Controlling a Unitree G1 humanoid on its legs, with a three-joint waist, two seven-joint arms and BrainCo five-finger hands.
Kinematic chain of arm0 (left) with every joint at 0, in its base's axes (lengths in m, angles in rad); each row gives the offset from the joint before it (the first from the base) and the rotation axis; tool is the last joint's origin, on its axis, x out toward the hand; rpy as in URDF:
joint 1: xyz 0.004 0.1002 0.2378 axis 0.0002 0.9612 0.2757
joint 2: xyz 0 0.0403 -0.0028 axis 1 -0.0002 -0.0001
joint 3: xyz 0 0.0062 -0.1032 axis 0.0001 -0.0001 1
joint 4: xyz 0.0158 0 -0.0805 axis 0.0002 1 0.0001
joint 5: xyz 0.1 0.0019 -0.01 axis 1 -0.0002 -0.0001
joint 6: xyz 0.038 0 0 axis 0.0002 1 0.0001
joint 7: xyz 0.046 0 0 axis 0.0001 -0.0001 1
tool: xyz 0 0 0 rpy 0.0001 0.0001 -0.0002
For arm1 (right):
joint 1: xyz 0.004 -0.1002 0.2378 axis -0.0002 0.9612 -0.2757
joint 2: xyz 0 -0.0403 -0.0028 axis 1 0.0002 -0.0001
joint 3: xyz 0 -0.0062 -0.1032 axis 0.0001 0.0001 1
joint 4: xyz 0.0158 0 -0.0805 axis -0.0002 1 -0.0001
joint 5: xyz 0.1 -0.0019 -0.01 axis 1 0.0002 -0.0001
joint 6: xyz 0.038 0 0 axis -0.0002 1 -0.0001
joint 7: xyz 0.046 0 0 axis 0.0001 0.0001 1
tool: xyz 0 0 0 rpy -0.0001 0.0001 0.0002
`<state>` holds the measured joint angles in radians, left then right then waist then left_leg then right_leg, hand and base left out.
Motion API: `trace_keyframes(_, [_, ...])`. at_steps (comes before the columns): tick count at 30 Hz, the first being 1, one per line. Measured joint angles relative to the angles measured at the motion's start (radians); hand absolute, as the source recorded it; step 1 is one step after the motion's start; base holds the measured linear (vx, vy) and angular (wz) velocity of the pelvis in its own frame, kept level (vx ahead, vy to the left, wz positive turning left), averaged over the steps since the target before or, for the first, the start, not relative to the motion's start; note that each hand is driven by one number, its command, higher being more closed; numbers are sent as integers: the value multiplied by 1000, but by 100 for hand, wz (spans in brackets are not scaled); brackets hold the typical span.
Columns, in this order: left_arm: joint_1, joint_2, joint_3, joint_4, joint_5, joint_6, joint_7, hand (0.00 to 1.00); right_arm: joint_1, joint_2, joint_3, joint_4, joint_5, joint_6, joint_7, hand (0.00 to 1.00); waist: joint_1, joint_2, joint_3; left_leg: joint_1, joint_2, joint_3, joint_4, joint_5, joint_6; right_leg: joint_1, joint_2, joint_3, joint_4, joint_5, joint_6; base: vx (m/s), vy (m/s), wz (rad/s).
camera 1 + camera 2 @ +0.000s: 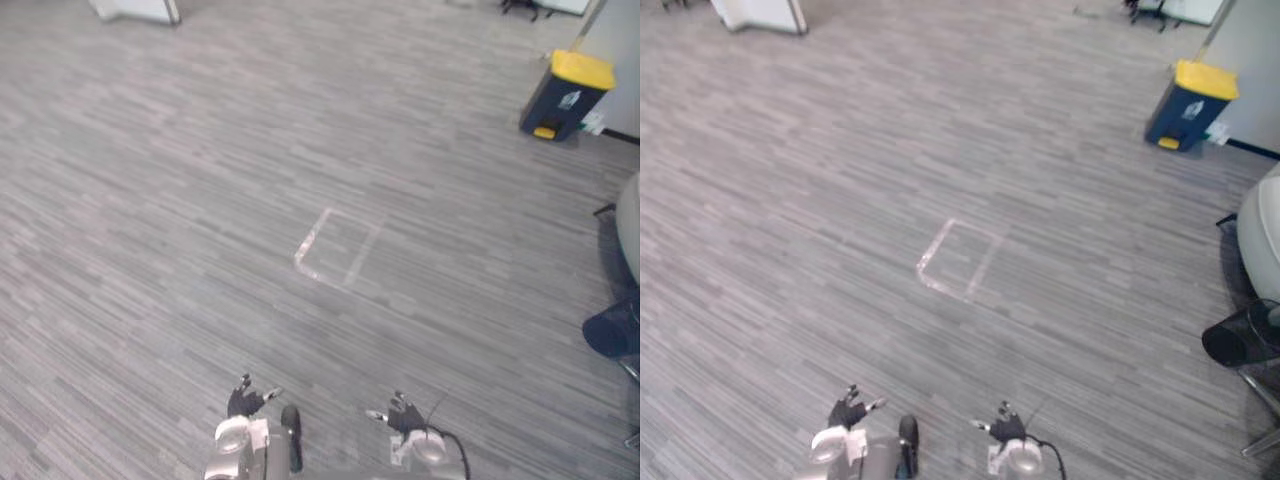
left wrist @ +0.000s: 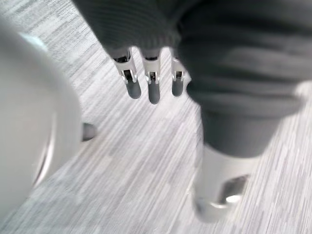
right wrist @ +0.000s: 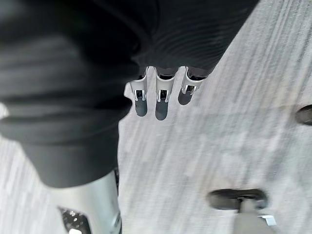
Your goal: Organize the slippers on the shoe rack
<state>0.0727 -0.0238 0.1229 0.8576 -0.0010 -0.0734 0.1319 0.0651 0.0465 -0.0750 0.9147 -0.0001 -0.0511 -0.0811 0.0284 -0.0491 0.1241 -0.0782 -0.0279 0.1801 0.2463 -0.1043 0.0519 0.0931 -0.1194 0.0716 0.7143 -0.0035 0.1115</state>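
grey plank-patterned floor (image 1: 180,220) spreads below both hands. left hand (image 1: 243,400) and right hand (image 1: 402,412) sit at the lower centre of the frame, apart, fingers straight and relaxed, holding nothing. pale tape square (image 1: 335,247) lies mid-frame; yellow-lidded bin (image 1: 566,95) stands upper right.

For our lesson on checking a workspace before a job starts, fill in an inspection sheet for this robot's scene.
surface: grey striped floor, with a pale taped rectangle outline near the middle.
job's things: nothing seen.
clutter: nothing seen.
hands: left hand and right hand low in the head view, both open, fingers straight, holding nothing.
cables: a black cable curving by the right hand.
surroundings: dark blue bin with yellow lid far right; white unit far left; black mesh basket at the right edge.
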Motion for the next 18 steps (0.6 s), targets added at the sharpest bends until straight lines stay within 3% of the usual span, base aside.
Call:
trace_keyframes(1, [0, 1, -2, 19, 0, 1, 0, 0, 12, 2, 1, -17, 0, -1, 1, 0, -6, -5, -1, 99, -13, -1, -28, -53, -9, -139, -5, -6, 275, -114, -32, 493, 126, -12])
trace_keyframes(3, [-11, -3, -4, 36, 0, 3, 0, 0, 22, 3, 1, -54, 0, -3, 3, 0, -22, -5, 0, 150, -18, -10, -51, -68, 7, -233, 2, -28, 343, -177, -49, 364, 21, 15])
trace_keyframes(4, [-21, -13, -4, 47, 1, 4, -1, 0, 24, 1, -1, -80, 1, -12, 2, 0, -38, 6, 8, 204, -5, -31, -82, -99, 8, -311, 17, -86, 307, -236, -79, 350, -30, 32])
trace_keyframes(6, [-27, -21, -2, 61, 1, 6, -2, 0, 22, 2, -5, -92, 1, -19, 2, 0, -43, 7, 15, 255, 16, -33, -109, -126, 0, -372, 37, -135, 166, -276, -86, 324, -66, 21])
trace_keyframes(7, [-28, -27, 0, 64, 3, 9, -3, 0, 21, 2, -8, -93, 1, -22, 2, 0, -44, 6, 15, 280, 35, -34, -112, -165, -23, -399, 52, -186, -26, -263, -91, 314, -101, 7])
trace_keyframes(9, [-29, -31, 1, 71, 10, 12, -4, 0, 15, 3, -15, -90, 1, -21, 2, 0, -44, 3, 16, 311, 42, -30, -120, -195, -41, -413, 61, -229, -230, -203, -101, 397, -135, -3])
trace_keyframes(10, [-35, -38, 1, 86, 20, 13, -5, 0, 11, 0, -26, -91, 2, -21, 2, 0, -52, 9, 18, 347, 49, -33, -125, -226, -60, -425, 72, -235, -307, -95, -130, 386, -130, -2])
trace_keyframes(11, [-36, -39, -3, 92, 21, 13, -6, 0, 11, -1, -33, -92, 1, -21, 2, 0, -57, 14, 15, 363, 56, -39, -130, -233, -62, -416, 80, -242, -308, -50, -155, 550, -167, 2])
trace_keyframes(12, [-48, -37, -5, 108, 30, 13, -11, 0, -3, -3, -40, -89, 1, -20, 2, 0, -61, 30, 11, 387, 78, -48, -137, -224, -64, -406, 93, -260, -278, -82, -174, 569, -177, 11])
trace_keyframes(14, [-52, -38, -22, 111, 45, 13, -16, 0, -9, -10, -44, -78, 2, -19, 0, 0, -70, 39, 11, 394, 87, -68, -101, -180, -96, -398, 93, -277, -218, -150, -202, 595, -209, 14])
trace_keyframes(15, [-55, -37, -26, 111, 49, 13, -22, 0, -10, -12, -43, -78, 2, -19, 0, 0, -78, 52, 12, 373, 102, -86, -14, -171, -111, -358, 108, -284, -237, -176, -204, 508, -206, 15])
trace_keyframes(16, [-61, -38, -21, 104, 49, 13, -22, 0, -7, -9, -36, -80, 2, -18, 1, 0, -83, 55, 12, 273, 123, -116, 248, -130, -163, -285, 129, -288, -290, -195, -204, 505, -202, 10])
trace_keyframes(17, [-58, -37, -21, 100, 49, 13, -23, 0, -7, -8, -32, -79, 2, -17, 2, 0, -83, 57, 14, 233, 129, -125, 346, -94, -182, -257, 138, -282, -313, -197, -207, 585, -193, -18])
trace_keyframes(18, [-46, -36, -11, 91, 49, 13, -26, 0, -5, -11, -20, -77, 3, -16, 2, 0, -76, 69, 19, 127, 160, -133, 596, -31, -220, -181, 166, -260, -376, -200, -216, 360, -74, -44])
